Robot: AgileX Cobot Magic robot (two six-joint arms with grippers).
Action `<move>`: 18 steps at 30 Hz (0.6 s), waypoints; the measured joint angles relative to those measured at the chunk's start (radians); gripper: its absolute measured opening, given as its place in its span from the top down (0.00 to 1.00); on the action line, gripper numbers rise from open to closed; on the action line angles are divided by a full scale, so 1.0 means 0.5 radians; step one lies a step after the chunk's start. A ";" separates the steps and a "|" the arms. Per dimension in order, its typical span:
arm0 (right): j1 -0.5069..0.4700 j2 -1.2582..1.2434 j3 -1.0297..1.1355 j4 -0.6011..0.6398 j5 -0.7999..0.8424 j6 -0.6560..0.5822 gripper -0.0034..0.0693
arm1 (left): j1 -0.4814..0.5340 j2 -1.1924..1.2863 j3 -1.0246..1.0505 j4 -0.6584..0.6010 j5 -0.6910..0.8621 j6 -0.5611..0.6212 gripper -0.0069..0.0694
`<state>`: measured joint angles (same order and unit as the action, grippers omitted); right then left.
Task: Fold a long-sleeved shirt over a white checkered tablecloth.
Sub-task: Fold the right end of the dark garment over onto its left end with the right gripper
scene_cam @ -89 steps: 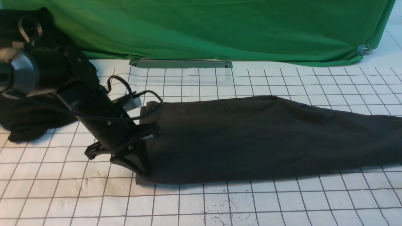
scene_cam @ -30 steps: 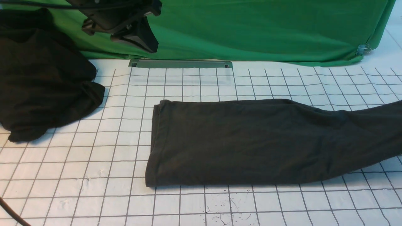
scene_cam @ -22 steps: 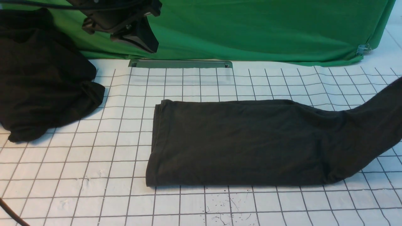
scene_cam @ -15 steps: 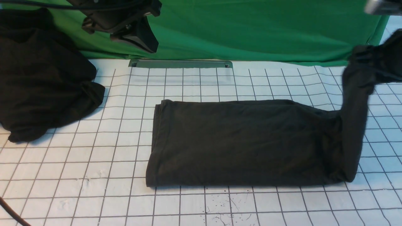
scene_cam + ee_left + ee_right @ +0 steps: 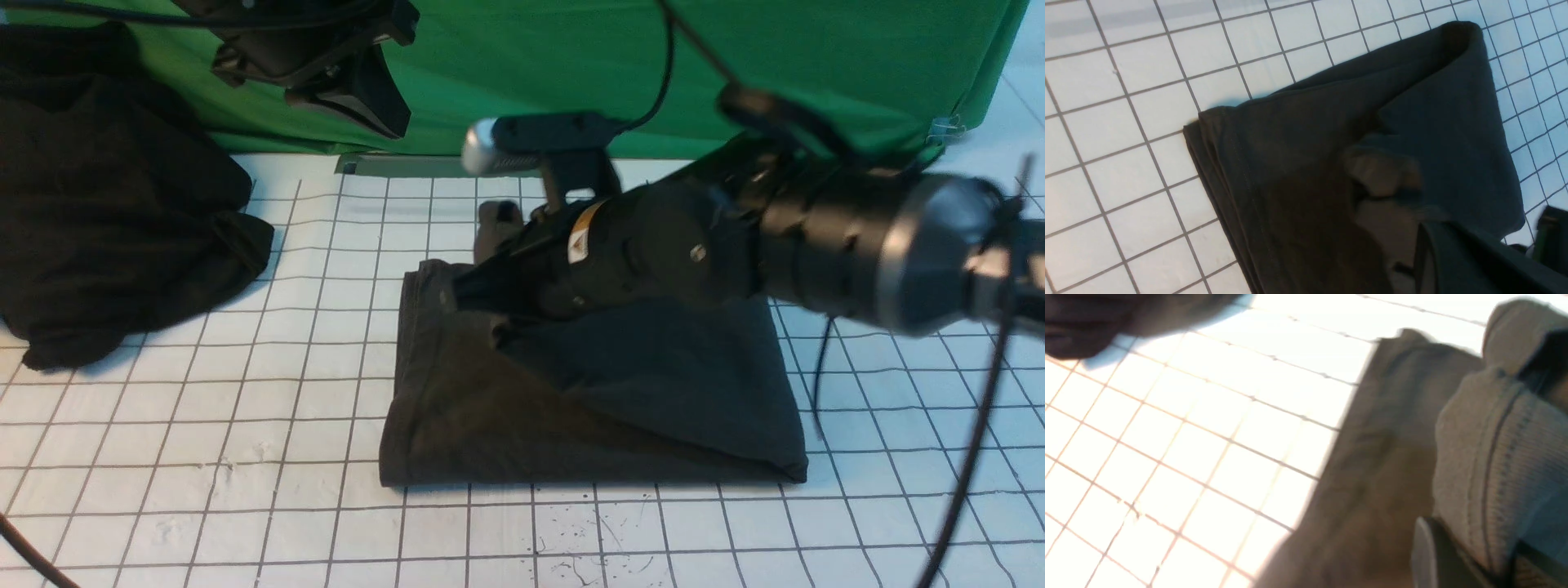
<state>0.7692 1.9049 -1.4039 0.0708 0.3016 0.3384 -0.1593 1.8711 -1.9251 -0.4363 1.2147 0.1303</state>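
Note:
The long-sleeved shirt [image 5: 490, 425] lies dark grey on the white checkered tablecloth [image 5: 245, 490], its right half doubled over onto its left half. My right gripper [image 5: 478, 282] reaches across it from the right and is moving above the table near the far left corner of the fold. In the right wrist view a ribbed edge of the shirt [image 5: 1486, 465] is pinched between the fingers of that gripper [image 5: 1482, 555]. My left gripper [image 5: 367, 98] hangs high at the back left, shut and empty. The left wrist view looks down on the folded shirt [image 5: 1298, 163].
A black heap of plain cloth [image 5: 106, 204] lies at the left edge. A green draped cloth [image 5: 653, 73] closes off the back, with a grey bar [image 5: 408, 166] at its foot. A black cable [image 5: 24, 555] crosses the near left corner.
My right arm came in from the right, lifting the shirt's right end up and over to the left, so the shirt now lies doubled. The left gripper rose.

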 joint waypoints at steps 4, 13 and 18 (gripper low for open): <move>0.049 0.203 0.000 0.000 -0.225 0.015 0.61 | 0.000 0.000 0.000 0.037 0.000 0.000 0.90; 0.033 0.101 0.000 0.000 0.060 -0.043 0.21 | 0.000 0.000 0.000 0.128 0.000 -0.004 0.90; -0.093 -0.253 0.000 0.000 0.549 -0.348 0.50 | 0.000 0.000 0.000 0.161 0.000 -0.054 0.90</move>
<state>0.7228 1.7784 -1.4039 0.0708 0.5763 0.1644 -0.1593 1.8711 -1.9251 -0.3560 1.2147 0.1035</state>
